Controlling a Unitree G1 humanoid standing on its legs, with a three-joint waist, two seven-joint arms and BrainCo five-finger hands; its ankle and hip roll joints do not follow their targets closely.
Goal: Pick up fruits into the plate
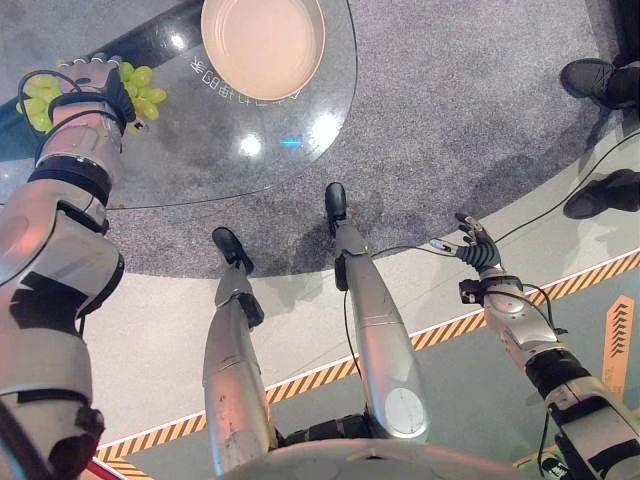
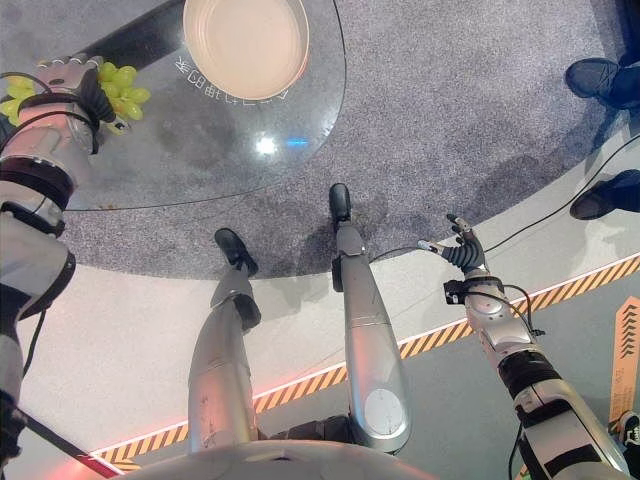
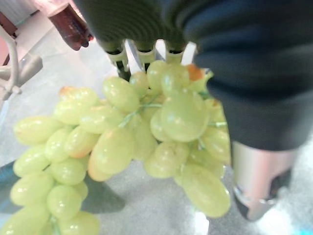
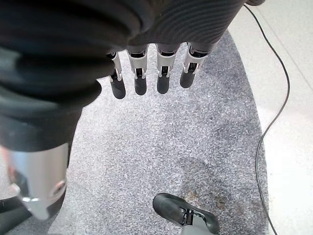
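— What sits closest to the lens?

— The bunch of green grapes (image 3: 132,142), right up against the left wrist camera. The left hand (image 1: 92,80) is on top of it, fingers (image 3: 128,55) reaching down behind the upper berries and the thumb coming down on the other side.

— So it has them clamped?

— No, fingers and thumb are spread open round the top of the bunch, though the berries hide the fingertips.

— Where are the grapes on the tabletop?

— At the left edge of the round glass tabletop (image 1: 200,150), with berries showing on either side of the hand. The lower part of the bunch appears to rest on the glass.

— And the plate?

— The pale plate (image 1: 262,42) is at the far side of the tabletop, apart from the grapes, with nothing in it.

— The other arm?

— The right hand (image 2: 460,250) hangs low on the right, over the grey carpet (image 2: 450,120), away from the tabletop. Its fingers (image 4: 139,78) are straight and spread, holding nothing.

— Anyone nearby?

— A person's dark shoes (image 1: 598,80) stand at the right edge.
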